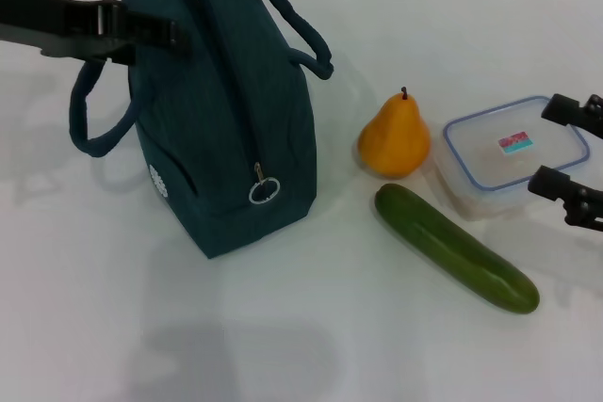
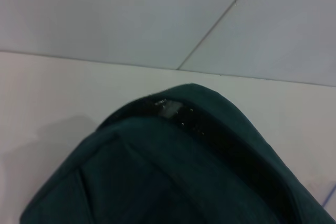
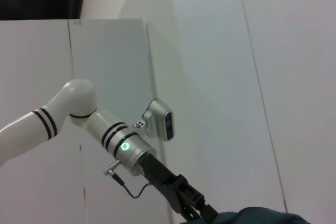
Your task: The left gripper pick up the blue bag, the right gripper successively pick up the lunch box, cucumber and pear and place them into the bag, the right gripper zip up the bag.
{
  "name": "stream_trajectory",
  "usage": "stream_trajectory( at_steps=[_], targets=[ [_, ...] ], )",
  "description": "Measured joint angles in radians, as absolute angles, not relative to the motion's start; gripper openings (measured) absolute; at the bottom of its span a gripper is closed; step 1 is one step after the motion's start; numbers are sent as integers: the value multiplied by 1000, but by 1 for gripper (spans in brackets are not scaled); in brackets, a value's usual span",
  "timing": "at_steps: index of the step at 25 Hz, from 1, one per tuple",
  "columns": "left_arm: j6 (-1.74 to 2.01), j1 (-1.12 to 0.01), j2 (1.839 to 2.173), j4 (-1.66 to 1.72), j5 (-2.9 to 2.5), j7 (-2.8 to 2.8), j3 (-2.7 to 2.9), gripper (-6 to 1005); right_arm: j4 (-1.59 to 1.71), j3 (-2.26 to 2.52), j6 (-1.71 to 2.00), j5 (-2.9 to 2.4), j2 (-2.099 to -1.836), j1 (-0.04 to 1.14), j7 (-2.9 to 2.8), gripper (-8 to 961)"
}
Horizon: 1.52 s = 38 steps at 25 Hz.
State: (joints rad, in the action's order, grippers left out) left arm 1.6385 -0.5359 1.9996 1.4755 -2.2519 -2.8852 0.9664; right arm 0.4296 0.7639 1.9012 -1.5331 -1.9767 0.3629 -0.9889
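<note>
The blue bag [image 1: 226,110] stands upright on the white table, its zipper open and the ring pull [image 1: 264,190] hanging at the front. My left gripper [image 1: 151,30] reaches in from the left and meets the bag's upper rear side, above one handle [image 1: 94,110]. The lower part of the left wrist view is filled by the bag's top [image 2: 184,171]. The orange-yellow pear [image 1: 394,136] stands right of the bag. The cucumber [image 1: 455,247] lies in front of it. My right gripper [image 1: 545,146] is open at the right end of the clear lunch box [image 1: 490,176], both fingers well above it.
The white table [image 1: 283,345] has free room in front of the bag and cucumber. A tiled wall runs behind it. In the right wrist view the left arm [image 3: 131,150] slopes down to the bag's top [image 3: 262,216].
</note>
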Motion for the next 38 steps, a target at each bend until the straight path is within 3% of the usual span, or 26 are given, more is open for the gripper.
stream_trajectory(
  at_steps=[5, 11, 16, 19, 29, 35, 38],
  targets=[
    [1642, -527, 2015, 1477, -2277, -2901, 969, 870, 430, 764, 1903, -1529, -1977, 355, -988, 851],
    [1628, -525, 2062, 1481, -2334, -2872, 975, 869, 430, 752, 1923, -1526, -1977, 343, -980, 847],
    [1629, -524, 2078, 1483, -2342, -2837, 991, 685, 429, 748, 1930, -1516, -1978, 325, -978, 844],
    [1629, -523, 2080, 1484, -2337, -2842, 991, 474, 429, 746, 1937, -1515, -1977, 316, -977, 842],
    [1638, -509, 2084, 1485, -2322, -2863, 1000, 238, 421, 719, 1928, -1514, -1971, 311, -987, 835],
    [1644, -444, 2085, 1522, -2228, -2868, 1020, 39, 416, 705, 1841, -1523, -1963, 308, -1027, 831],
    [1640, -428, 2086, 1534, -2215, -2870, 1019, 37, 416, 710, 1793, -1524, -1960, 305, -1036, 829]
  ],
)
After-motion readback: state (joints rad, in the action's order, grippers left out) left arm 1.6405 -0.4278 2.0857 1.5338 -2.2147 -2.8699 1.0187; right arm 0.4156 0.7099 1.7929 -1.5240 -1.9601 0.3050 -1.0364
